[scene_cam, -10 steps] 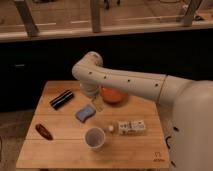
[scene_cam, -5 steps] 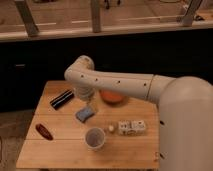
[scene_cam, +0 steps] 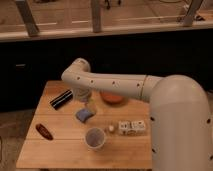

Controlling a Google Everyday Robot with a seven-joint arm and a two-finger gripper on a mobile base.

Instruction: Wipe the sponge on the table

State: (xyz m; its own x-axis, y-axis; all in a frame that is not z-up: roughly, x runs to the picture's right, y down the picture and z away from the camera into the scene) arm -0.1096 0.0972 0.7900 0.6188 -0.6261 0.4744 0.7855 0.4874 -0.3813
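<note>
Farthest left of my claw, and nearer the front edge than it, a brown oblong thing lies on the table close to the left side. Just left of my claw, and about level with it, the black bar lies at a slant on the planks, apart from everything else.

My claw hangs straight down from the bend of my white arm, over the back half of the table. Whether it is spread or pressed together I cannot tell. The sponge lies flat on the wood directly under my claw and a little to the front of it. I cannot tell whether the two touch.

Further to the front, slightly right of my claw, a cup stands upright with its mouth open, well apart from the sponge. Right of my claw, at about its own depth, the orange bowl sits partly hidden under my arm. Right and to the front, a small pale thing lies beside the white box, which lies next to my arm's bulk.
</note>
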